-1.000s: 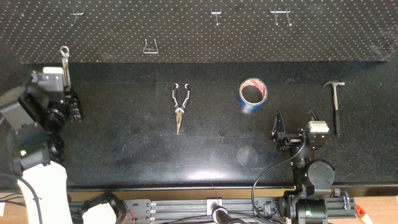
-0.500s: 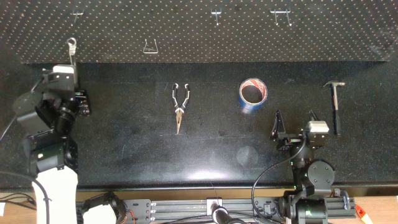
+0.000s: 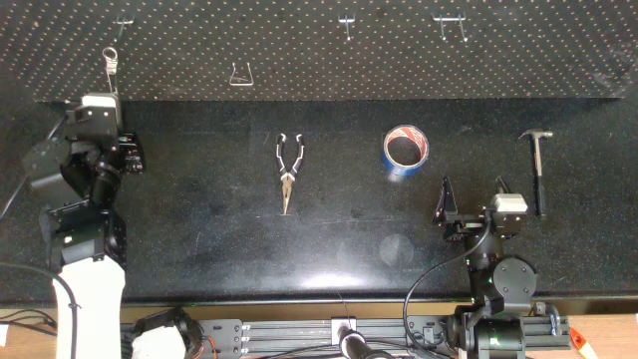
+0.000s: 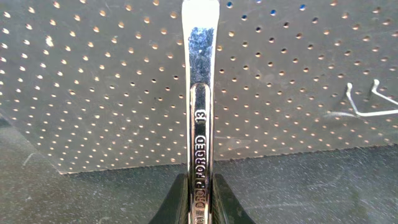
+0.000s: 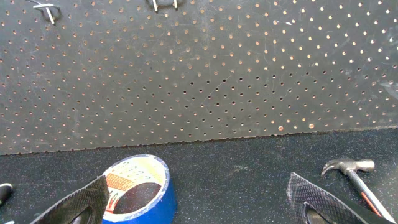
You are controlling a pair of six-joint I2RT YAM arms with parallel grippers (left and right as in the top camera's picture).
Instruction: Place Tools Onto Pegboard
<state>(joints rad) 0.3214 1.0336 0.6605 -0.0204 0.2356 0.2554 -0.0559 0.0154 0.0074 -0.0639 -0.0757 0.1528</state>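
Your left gripper [image 4: 200, 190] is clamped on the wrench [image 4: 200, 93], upright against the pegboard's [image 4: 93, 93] left edge near the hook [image 3: 122, 22], and your right gripper [image 5: 199, 208] is open toward the pegboard: miss that thin hook and the wrench could drop or twist.

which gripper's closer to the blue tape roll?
Right. The right gripper sits close by the tape roll; the left gripper is far across the table, holding a wrench by the pegboard.
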